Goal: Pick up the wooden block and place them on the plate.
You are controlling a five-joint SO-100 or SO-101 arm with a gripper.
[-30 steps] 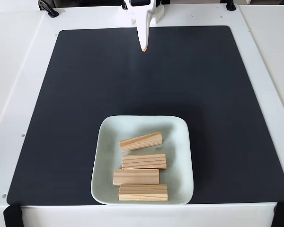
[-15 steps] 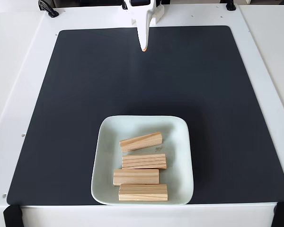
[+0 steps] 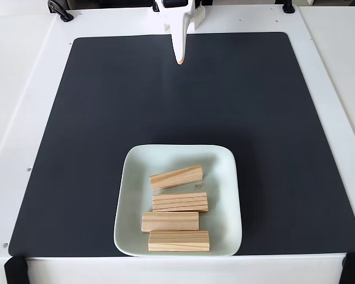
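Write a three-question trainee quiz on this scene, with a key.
1. How many wooden blocks lie on the plate?
2. True or false: the gripper hangs over the plate.
3. Which block lies tilted against the others: A the one nearest the gripper, B the one nearest the plate's lower rim?
Key: 1. Four. 2. False; it is at the black mat's top edge, jaws shut and empty. 3. A.
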